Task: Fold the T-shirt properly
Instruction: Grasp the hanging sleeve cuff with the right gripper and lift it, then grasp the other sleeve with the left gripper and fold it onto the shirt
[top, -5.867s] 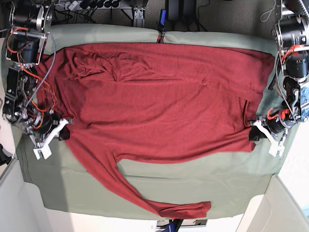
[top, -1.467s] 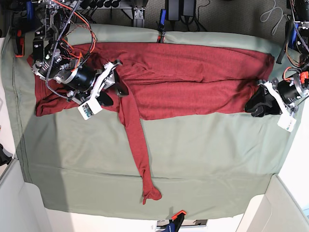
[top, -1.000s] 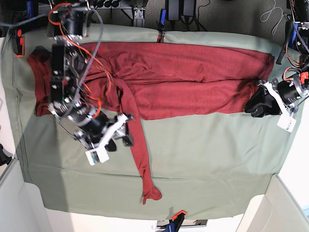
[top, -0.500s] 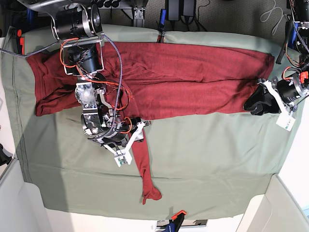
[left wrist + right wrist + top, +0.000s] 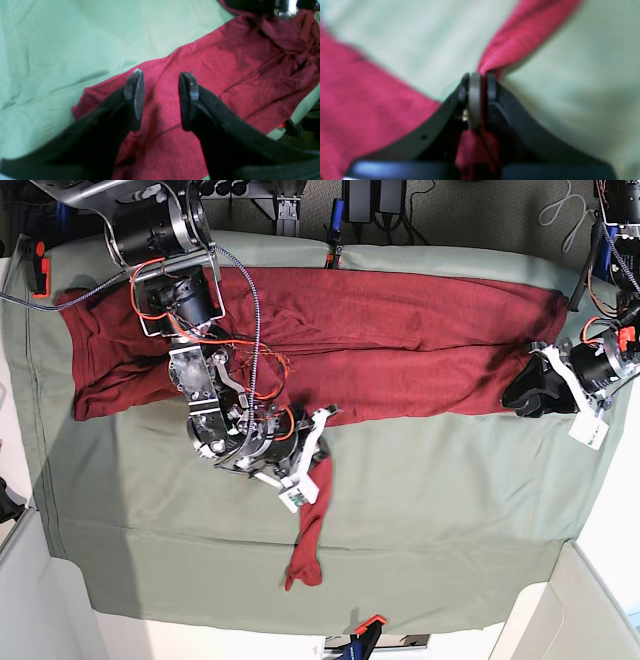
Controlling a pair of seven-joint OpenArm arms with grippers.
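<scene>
One dark red, thin knit T-shirt (image 5: 400, 345) lay folded lengthwise along the table's far edge, its long sleeve (image 5: 308, 530) trailing toward the near side. Clamped on that sleeve was the right gripper (image 5: 478, 83); the left gripper (image 5: 159, 98) hovered spread over the hem, sage-green cloth (image 5: 450, 510) unobstructed between.

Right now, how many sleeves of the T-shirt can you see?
1: a sleeve trails over the green cloth, pinched by the right gripper. The other may be hidden in the folded T-shirt.
</scene>
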